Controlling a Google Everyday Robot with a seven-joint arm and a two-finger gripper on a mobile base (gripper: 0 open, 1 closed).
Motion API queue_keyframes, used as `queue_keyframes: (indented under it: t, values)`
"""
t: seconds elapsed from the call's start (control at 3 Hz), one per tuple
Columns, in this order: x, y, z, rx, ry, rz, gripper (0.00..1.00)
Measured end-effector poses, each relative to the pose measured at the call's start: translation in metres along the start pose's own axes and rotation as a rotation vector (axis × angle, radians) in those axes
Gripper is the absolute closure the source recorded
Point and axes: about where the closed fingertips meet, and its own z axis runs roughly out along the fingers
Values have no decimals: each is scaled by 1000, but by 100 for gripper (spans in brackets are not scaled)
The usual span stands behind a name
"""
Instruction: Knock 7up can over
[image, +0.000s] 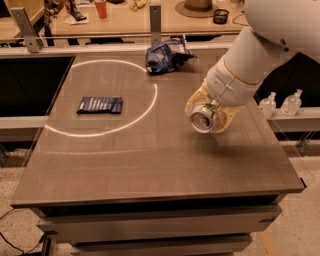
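One 7up can (203, 120) sat clamped in the gripper (209, 116) over the right half of the table (150, 165). The can was tipped well over, its silver top and pull-tab hole turned toward the near edge. The tan fingers (193, 105) pressed against it on the left and right sides. Whether the can's body touched the tabletop could not be made out; a soft shadow lay on the surface just near and to the right of it. The white arm (250, 60) came down to the gripper from the far right corner.

A thin white circle (155, 95) was marked on the left and middle of the tabletop, and the can lay outside it, just to its right. A flat dark-blue packet (100, 104) lay inside the circle toward the left, well apart from the can. A wrinkly blue chip bag (167, 55) rested at the far edge of the table, on the circle's far right rim. Two small clear bottles (267, 105) stood on a ledge beyond the table's right side.
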Motion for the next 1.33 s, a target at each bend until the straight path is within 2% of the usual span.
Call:
queue_keyframes:
  t: [0.67, 1.33]
  values:
    - [-12, 10, 16, -75, -15, -42, 100]
    - [-17, 21, 25, -124, -22, -53, 100]
